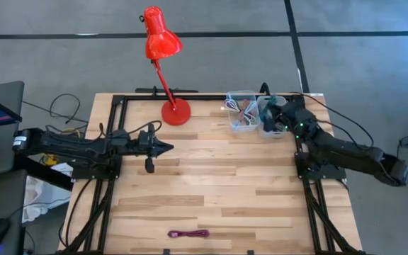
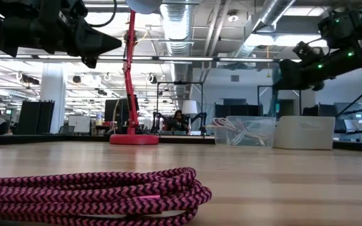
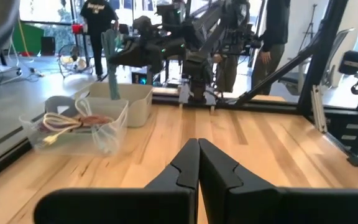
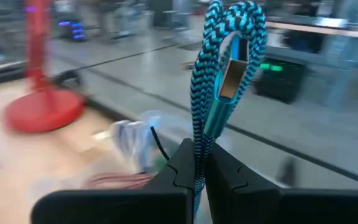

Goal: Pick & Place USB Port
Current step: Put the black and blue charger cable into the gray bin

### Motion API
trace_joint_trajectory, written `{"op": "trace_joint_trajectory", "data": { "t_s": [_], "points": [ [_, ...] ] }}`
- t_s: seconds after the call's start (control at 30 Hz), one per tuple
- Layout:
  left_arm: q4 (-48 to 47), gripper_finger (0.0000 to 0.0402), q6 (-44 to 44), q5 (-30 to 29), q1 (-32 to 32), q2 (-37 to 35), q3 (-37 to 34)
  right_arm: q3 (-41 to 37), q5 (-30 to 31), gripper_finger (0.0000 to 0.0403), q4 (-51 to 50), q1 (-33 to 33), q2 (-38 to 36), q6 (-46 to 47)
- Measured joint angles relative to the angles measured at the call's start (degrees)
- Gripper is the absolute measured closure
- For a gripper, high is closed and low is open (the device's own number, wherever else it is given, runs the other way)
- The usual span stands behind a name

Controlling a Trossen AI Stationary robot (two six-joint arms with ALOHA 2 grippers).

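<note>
Our right hand (image 4: pixel 199 163) is pinched shut on a teal braided USB cable (image 4: pixel 224 68), holding it up in the air above the two bins near the bench's far right corner. From the high view, this hand (image 1: pixel 273 119) sits over the opaque bin (image 1: pixel 268 126), with the clear bin (image 1: pixel 242 112) of loose cables just beside it toward the red lamp (image 1: pixel 163 42). So the coming move turns on a short drop: we judge the target lies almost straight below the hand, and the cable's long axis already hangs roughly upright, folded into a loop with its metal plug showing.

Our left hand (image 1: pixel 163 148) waits near the bench's left edge with fingers pressed together on nothing, well apart from the bins. A pink braided cable (image 1: pixel 188 233) lies coiled near the bench's front edge, closer to the left arm.

The right wrist view best shows the grip and the cable's colour; only the high view shows which bin lies underneath. The low view shows the pink cable (image 2: pixel 93 191) up close.
</note>
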Motion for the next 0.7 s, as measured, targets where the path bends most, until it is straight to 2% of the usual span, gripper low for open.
{"op": "trace_joint_trajectory", "data": {
  "t_s": [0.23, 0.4, 0.7],
  "points": [
    [1.23, 0.0397, 0.00, 0.01, -0.19, 0.02, -0.02, 0.07, 1.24, 0.0398, -8.17, -6.14, -6.75, 0.64],
    [1.48, 0.0397, 0.02, 0.01, -0.19, 0.02, -0.04, 0.04, 1.27, 0.0398, -14.44, -8.31, -7.10, 1.84],
    [1.99, 0.0397, 0.02, 0.01, -0.19, 0.02, -0.04, 0.04, 1.87, 0.0397, -17.62, -10.89, -7.10, 2.05]
  ]
}}
